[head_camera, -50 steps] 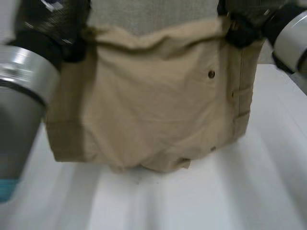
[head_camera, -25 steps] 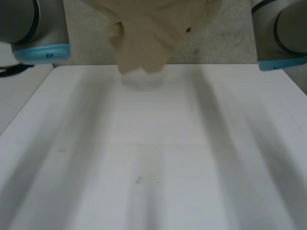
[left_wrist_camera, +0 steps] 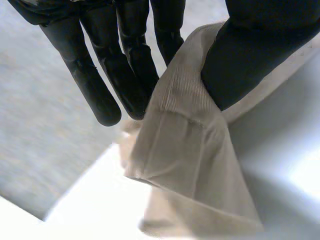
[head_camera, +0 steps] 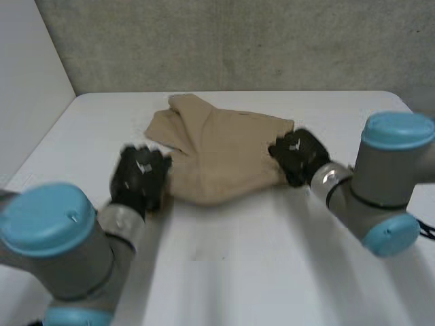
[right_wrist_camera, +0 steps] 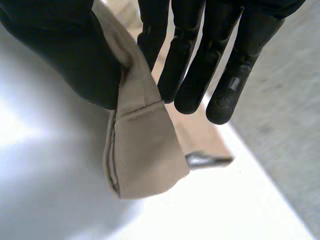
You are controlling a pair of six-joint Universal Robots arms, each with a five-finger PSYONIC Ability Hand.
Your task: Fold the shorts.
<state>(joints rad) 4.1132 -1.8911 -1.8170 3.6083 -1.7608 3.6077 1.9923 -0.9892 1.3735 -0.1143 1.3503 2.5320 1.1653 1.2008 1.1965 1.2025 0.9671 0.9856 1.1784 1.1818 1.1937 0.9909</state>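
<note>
- Shorts [head_camera: 224, 153]: tan cloth, spread out between the two hands, its near edge held up off the table, with a fold at the far left. Over the white table [head_camera: 224, 272] toward its 12 o'clock side, near the far edge and about midway across.
- Left hand [head_camera: 139, 178]: black, set at the shorts' 8 o'clock edge and touching the cloth there.
- Left hand [left_wrist_camera: 252, 55], own wrist view: pinching an edge of the shorts [left_wrist_camera: 190, 150] between the thumb and the straight fingers [left_wrist_camera: 100, 85]. A hemmed, ribbed fold hangs below the thumb, down toward the table [left_wrist_camera: 290, 175].
- Right hand [head_camera: 298, 156]: black, set at the shorts' 3 o'clock edge, against the cloth.
- Right hand [right_wrist_camera: 65, 55], own wrist view: pinching a stitched corner of the shorts [right_wrist_camera: 145, 160] between the thumb and the nearest finger. The remaining fingers [right_wrist_camera: 235, 70] are straight, close together and just beside the cloth. The corner droops past the thumb tip, over the table [right_wrist_camera: 40, 165].
- Left arm [head_camera: 54, 238]: grey with a light-blue cap, at the table's 7 o'clock.
- Right arm [head_camera: 380, 176]: grey with light-blue caps, at the table's 4 o'clock.
- Grey wall [head_camera: 238, 41]: beyond the table's 12 o'clock edge.
- White panel [head_camera: 27, 102]: along the table's 9 o'clock side.
</note>
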